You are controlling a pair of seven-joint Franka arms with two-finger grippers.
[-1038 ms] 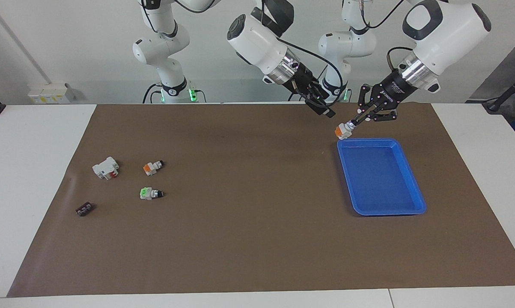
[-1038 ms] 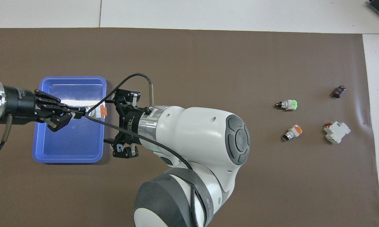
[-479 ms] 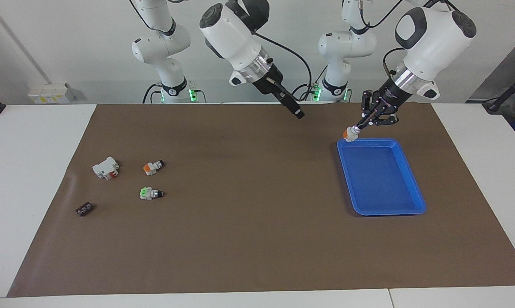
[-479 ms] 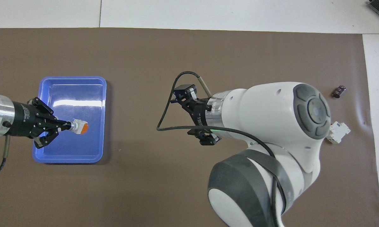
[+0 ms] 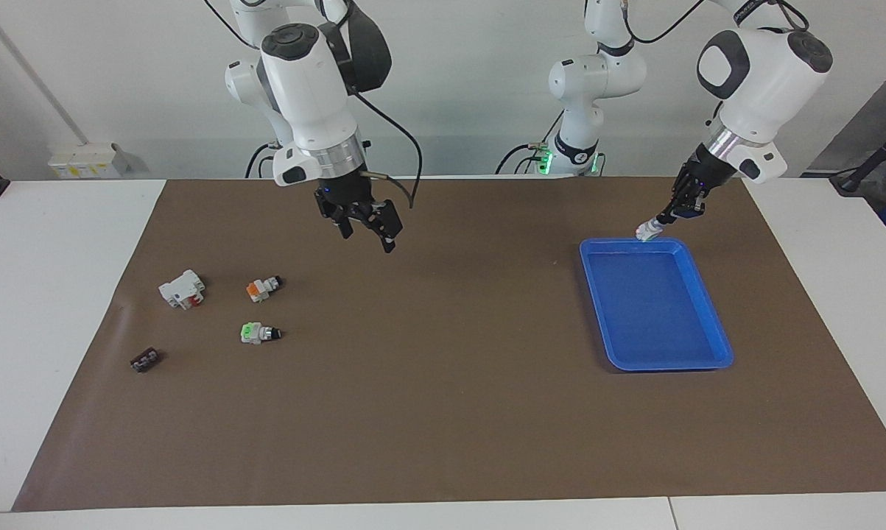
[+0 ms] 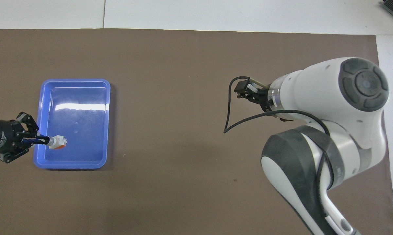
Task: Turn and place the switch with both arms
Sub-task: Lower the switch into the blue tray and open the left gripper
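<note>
My left gripper (image 5: 661,219) is shut on the black knob end of a white-grey switch (image 5: 645,232) and holds it low over the blue tray (image 5: 656,316), at the tray's end nearer the robots. In the overhead view the held switch (image 6: 58,142) shows mostly white with a little orange underneath, just inside the tray (image 6: 75,98), with the left gripper (image 6: 45,141) at the tray's rim. My right gripper (image 5: 369,230) is open and empty, in the air over the bare mat toward the right arm's end; it also shows in the overhead view (image 6: 244,92).
Two more switches lie on the mat toward the right arm's end, one with orange up (image 5: 262,288) and one with green up (image 5: 258,333). A boxy white part with red (image 5: 182,288) and a small dark strip (image 5: 145,360) lie beside them. The right arm hides all of these in the overhead view.
The right gripper has let the switch go and swung away toward the right arm's end of the table. The left gripper has carried and turned the switch over the tray; less orange shows.
</note>
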